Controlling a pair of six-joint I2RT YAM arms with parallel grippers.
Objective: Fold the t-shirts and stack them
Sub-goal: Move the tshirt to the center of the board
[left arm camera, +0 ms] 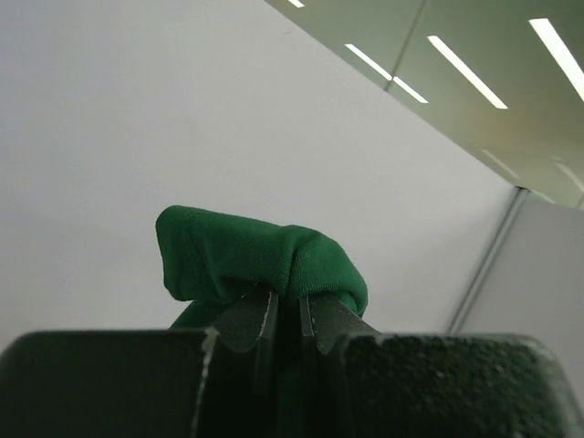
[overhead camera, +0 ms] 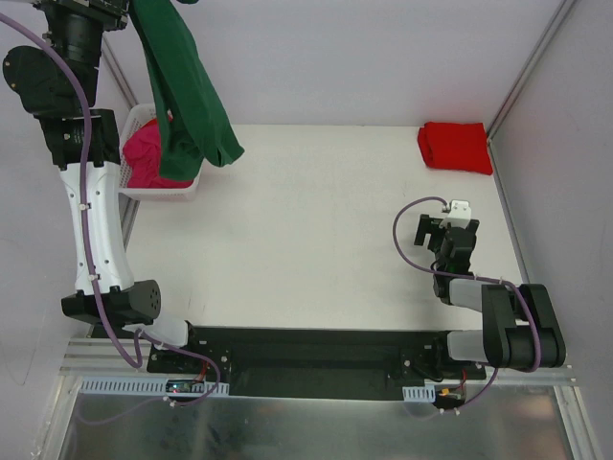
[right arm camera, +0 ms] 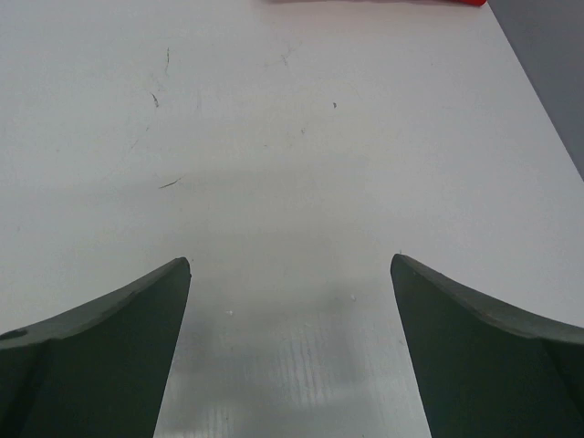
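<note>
My left gripper (left arm camera: 287, 310) is raised high at the back left and is shut on the dark green t-shirt (overhead camera: 187, 86), which hangs down from it over the basket; a bunch of it (left arm camera: 255, 255) pokes above the fingers. The magenta pink t-shirt (overhead camera: 148, 158) lies in the white basket (overhead camera: 134, 120). The bright red t-shirt (overhead camera: 456, 146) lies folded at the back right corner of the table; its edge shows at the top of the right wrist view (right arm camera: 383, 2). My right gripper (right arm camera: 290, 274) is open and empty, low over the table at the right (overhead camera: 442, 230).
A white table (overhead camera: 306, 230) with grey walls at the back and right. The metal frame posts stand at the back left and back right corners. The black base rail runs along the near edge.
</note>
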